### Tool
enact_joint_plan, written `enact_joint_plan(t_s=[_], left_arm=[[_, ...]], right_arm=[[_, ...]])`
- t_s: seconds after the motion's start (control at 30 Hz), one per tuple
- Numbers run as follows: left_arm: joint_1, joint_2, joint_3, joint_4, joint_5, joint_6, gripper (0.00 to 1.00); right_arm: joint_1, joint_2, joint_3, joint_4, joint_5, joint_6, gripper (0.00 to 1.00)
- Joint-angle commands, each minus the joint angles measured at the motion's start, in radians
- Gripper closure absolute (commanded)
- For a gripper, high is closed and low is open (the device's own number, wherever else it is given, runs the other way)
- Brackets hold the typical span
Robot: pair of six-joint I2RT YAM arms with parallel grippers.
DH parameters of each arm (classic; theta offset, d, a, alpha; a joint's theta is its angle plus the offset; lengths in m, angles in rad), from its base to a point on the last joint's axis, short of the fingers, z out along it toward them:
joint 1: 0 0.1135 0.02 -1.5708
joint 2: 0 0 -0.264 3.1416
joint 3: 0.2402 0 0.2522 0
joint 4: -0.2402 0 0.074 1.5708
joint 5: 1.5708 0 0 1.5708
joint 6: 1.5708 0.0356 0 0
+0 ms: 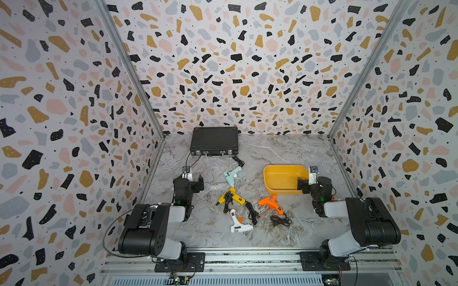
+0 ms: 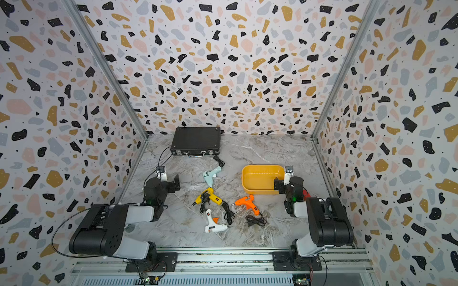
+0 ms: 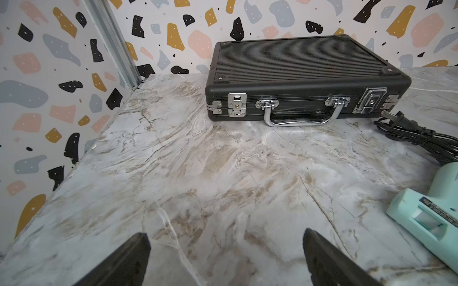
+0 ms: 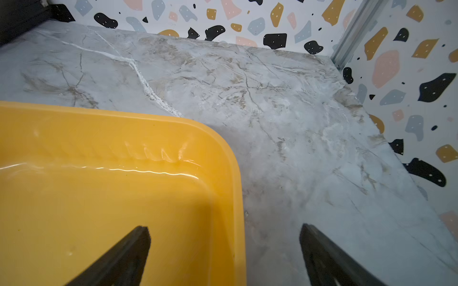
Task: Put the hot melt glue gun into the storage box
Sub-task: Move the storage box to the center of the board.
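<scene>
Several hot melt glue guns lie mid-table in both top views: mint (image 1: 231,175), yellow (image 1: 233,196), orange (image 1: 270,204) and white (image 1: 237,223), each trailing a black cord. The mustard-yellow storage box (image 1: 280,177) (image 2: 260,179) stands empty at the right. My right gripper (image 1: 311,184) (image 4: 224,229) is open and straddles the right wall of the box (image 4: 238,188), one finger over the inside, one over the table. My left gripper (image 1: 192,182) (image 3: 226,235) is open over bare marble, left of the mint gun (image 3: 426,215).
A closed black briefcase (image 1: 214,141) (image 3: 297,74) with metal latches sits at the back left against the wall. A bundled black cord with plug (image 3: 421,136) lies beside it. Patterned walls close in the table on three sides.
</scene>
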Motion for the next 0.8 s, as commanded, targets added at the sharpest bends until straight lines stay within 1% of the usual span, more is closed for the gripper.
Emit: enact_joint_plan(t_s=[0.0,0.77], left_arm=[[-0.005,-0.001,-0.007,0.056,-0.014,0.019,0.0],[-0.005,0.002,-0.008,0.063,-0.015,0.019,0.0]], right_arm=[[-0.002,-0.011,0.017,-0.001,-0.003,-0.004,0.01],[-0.003,-0.012,0.015,0.0,-0.003,-0.005,0.01]])
